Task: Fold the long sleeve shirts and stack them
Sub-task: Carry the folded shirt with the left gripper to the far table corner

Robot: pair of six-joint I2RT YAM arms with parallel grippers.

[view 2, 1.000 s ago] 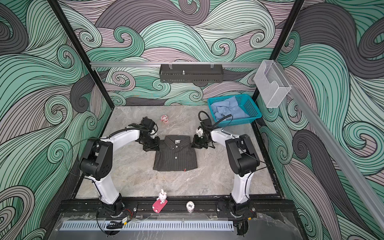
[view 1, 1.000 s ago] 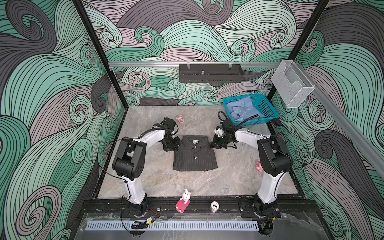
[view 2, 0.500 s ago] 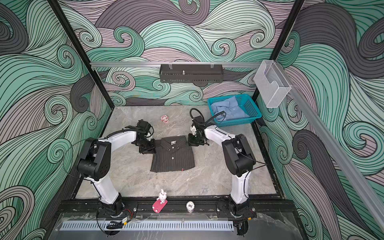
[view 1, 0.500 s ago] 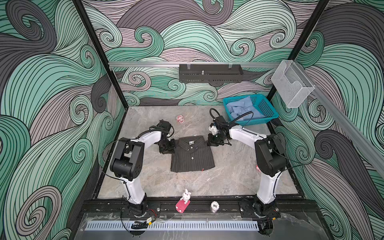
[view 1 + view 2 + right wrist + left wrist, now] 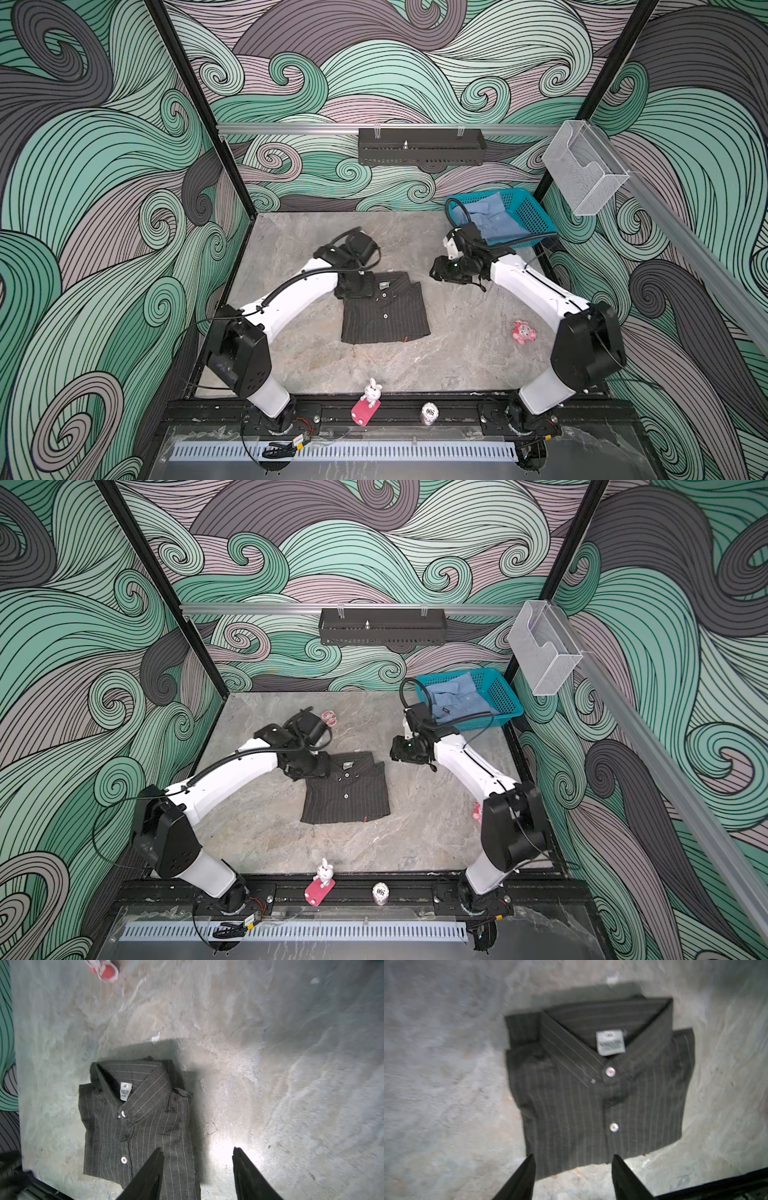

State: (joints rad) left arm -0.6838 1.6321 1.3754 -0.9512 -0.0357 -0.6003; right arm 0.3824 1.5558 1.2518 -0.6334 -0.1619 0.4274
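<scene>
The dark pinstriped long sleeve shirt [image 5: 384, 311] [image 5: 347, 789] lies folded flat mid-table, collar toward the back, buttons up. My left gripper [image 5: 358, 287] [image 5: 305, 769] hovers over its left shoulder, open; the left wrist view shows the shirt [image 5: 602, 1095] beyond the spread, empty fingertips of that gripper [image 5: 573, 1156]. My right gripper [image 5: 436, 274] [image 5: 395, 752] is off the shirt's right side, open and empty. In its wrist view that gripper [image 5: 197, 1149] straddles the edge of the shirt [image 5: 141, 1126]. The light blue shirt [image 5: 494, 220] [image 5: 457, 698] lies crumpled in the teal basket [image 5: 536, 216].
A pink toy [image 5: 523, 332] lies on the table's right side, another pink toy [image 5: 328, 717] at the back behind the left arm. A bunny figure [image 5: 368, 401] and a small can [image 5: 430, 412] stand on the front rail. A black shelf [image 5: 419, 145] hangs on the back wall.
Both grippers were shut at the shirt's shoulders and have opened and let go. The right gripper has drawn away to the right; the left has lifted slightly. The shirt stays flat.
</scene>
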